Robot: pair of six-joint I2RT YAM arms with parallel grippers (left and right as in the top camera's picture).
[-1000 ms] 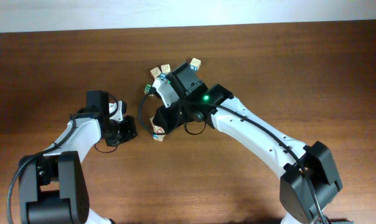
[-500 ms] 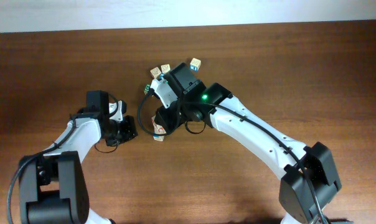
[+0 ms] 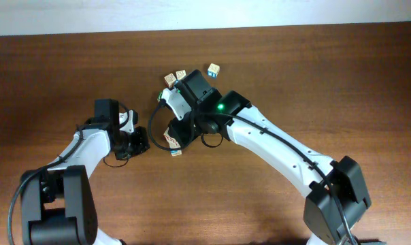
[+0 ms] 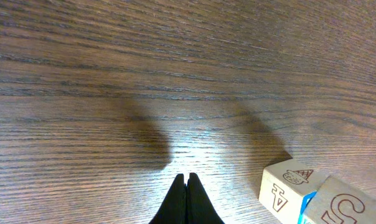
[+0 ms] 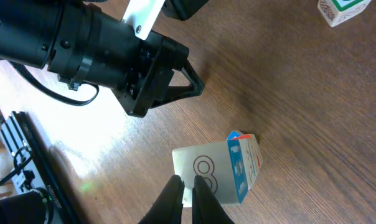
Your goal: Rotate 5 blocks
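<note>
Your right claw [image 5: 186, 182] is shut on nothing, above the 8 block [image 5: 206, 168]. The block sits on the worktop [image 3: 328, 68] just in front of your left claw [image 4: 187, 186], which is clenched on nothing and hangs low over bare wood.

Over the last second your right wrist has swung a little toward your left arm. The green light on it has slid that way in the overhead view, and the 8 block [image 3: 173, 144] under it now shows a red-marked face that was less plain before. I read that as a turn being lined up on this block, not a finished one: the claw is not holding it, and the block has barely shifted from its spot.

Nothing else has moved. The three back blocks [image 3: 181, 74] sit where they were, the green-edged block [image 5: 340, 7] is well apart from the claw, and your left arm has held its pose throughout.

Judging by the layout alone, most of the five turns could be still ahead.
</note>
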